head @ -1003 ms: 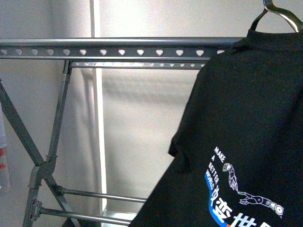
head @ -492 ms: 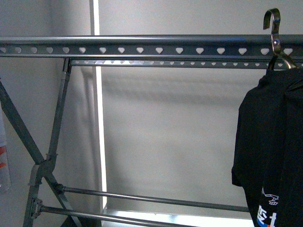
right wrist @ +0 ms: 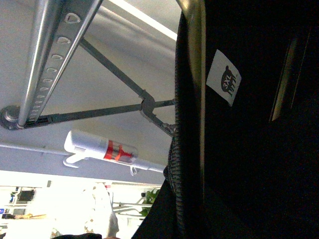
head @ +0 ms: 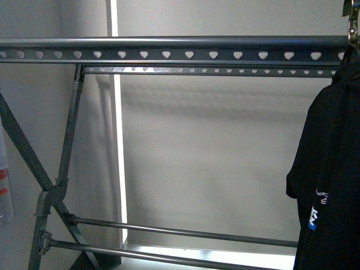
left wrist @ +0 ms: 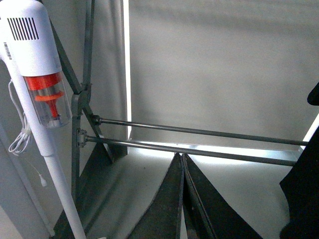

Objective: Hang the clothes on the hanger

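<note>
black t-shirt (head: 332,185) hangs at the right end of the grey rack (head: 169,52).

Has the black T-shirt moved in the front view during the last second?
Yes. The T-shirt moved right along the rack's top rail, now only at the frame's right edge.

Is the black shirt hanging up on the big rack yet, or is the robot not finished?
Nearly. Done: the black T-shirt is already on a small metal hanger, lifted to the height of the grey rack's top rail at its right end. In hand: the hook sits right at the rail, but the picture's edge cuts it off, so I cannot tell if it has caught. Left: hooking it on for sure, then letting go. Only the left gripper shows clearly.
</note>
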Available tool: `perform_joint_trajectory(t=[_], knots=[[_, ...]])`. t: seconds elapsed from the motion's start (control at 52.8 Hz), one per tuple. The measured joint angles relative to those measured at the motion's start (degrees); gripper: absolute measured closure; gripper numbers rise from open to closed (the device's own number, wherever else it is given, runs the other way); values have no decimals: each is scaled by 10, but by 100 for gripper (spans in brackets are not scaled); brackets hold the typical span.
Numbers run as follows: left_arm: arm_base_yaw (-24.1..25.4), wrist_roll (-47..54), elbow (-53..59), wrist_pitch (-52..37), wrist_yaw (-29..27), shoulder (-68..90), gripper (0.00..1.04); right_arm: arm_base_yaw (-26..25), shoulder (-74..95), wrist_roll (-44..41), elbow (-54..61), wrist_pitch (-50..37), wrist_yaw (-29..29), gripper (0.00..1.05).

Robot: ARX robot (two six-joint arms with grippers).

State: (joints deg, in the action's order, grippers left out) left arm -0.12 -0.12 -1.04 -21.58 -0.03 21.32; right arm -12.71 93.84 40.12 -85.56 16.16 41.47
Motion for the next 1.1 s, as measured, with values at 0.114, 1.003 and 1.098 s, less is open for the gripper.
perform_joint_trajectory(t=[0.114, 1.003, 1.098], knots=[[0, 0, 0, 22, 0, -22, 101, 0, 17, -2, -12, 5, -8, 101], [0, 0, 0, 214, 0, -210, 101, 26, -3, -149, 112, -98, -191, 44], [0, 0, 0, 214, 0, -210, 101, 37, -107, -235, 238, -217, -272, 25]])
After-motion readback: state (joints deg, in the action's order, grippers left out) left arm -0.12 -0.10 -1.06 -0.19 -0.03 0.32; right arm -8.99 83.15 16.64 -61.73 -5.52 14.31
